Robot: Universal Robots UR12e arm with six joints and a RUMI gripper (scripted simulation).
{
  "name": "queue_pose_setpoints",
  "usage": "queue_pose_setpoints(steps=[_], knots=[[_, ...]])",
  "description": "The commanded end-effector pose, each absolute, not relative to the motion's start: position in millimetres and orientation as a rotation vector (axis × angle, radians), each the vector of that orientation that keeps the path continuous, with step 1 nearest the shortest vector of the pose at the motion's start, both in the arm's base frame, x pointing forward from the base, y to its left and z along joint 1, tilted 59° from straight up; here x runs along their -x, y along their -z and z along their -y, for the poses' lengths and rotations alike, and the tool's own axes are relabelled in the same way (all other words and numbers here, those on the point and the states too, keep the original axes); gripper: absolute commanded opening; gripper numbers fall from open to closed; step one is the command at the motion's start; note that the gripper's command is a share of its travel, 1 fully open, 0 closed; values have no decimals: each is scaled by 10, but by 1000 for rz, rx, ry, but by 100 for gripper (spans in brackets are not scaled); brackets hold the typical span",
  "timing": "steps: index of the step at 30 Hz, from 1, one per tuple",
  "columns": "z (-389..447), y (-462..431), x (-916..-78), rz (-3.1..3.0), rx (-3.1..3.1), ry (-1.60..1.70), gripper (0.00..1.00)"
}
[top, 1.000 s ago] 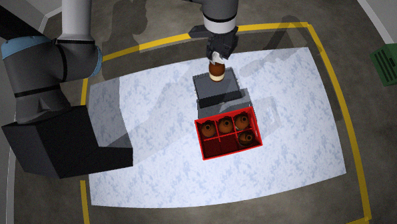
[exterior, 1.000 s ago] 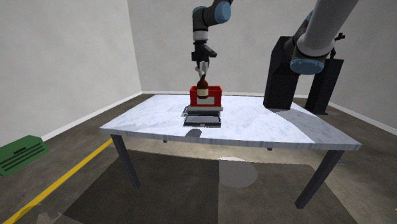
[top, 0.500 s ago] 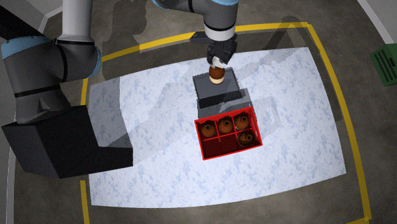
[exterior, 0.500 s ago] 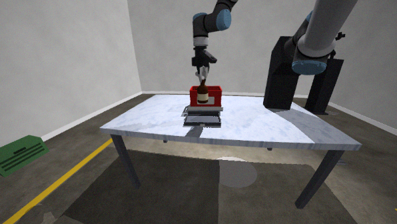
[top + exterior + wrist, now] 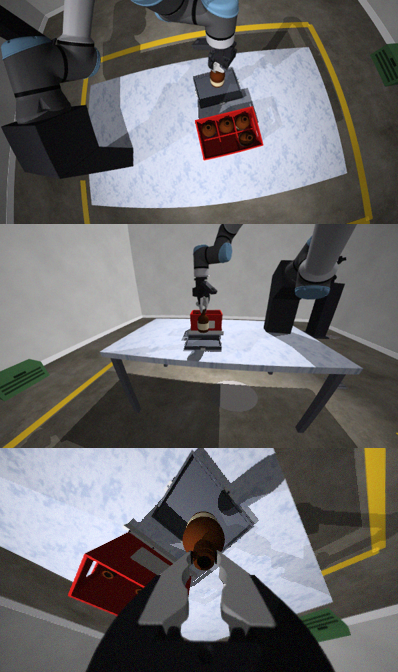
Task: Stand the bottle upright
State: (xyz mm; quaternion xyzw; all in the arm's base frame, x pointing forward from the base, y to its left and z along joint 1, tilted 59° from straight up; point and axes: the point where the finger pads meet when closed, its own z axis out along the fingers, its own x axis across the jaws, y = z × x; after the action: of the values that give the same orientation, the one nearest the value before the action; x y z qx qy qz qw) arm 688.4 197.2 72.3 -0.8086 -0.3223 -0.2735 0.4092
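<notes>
My gripper is shut on the neck of a brown bottle with a cream label. The bottle hangs about upright, its base above the dark grey tray. The red crate stands beside the tray. In the top view it holds three bottles in one row and another bottle in the right compartment of the other row. Neck thickness is too small to compare.
A lighter grey piece lies between tray and crate. A second arm on a dark pedestal stands at one end of the table. A green box is beyond the table's other end.
</notes>
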Motion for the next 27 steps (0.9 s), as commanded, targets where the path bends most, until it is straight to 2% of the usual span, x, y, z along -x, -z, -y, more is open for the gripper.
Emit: queue_pose_setpoints(steps=[1, 27], knots=[[-2099, -641, -6924, 811, 2039, 691, 0], [-2505, -392, -7011, 811, 2039, 691, 0]])
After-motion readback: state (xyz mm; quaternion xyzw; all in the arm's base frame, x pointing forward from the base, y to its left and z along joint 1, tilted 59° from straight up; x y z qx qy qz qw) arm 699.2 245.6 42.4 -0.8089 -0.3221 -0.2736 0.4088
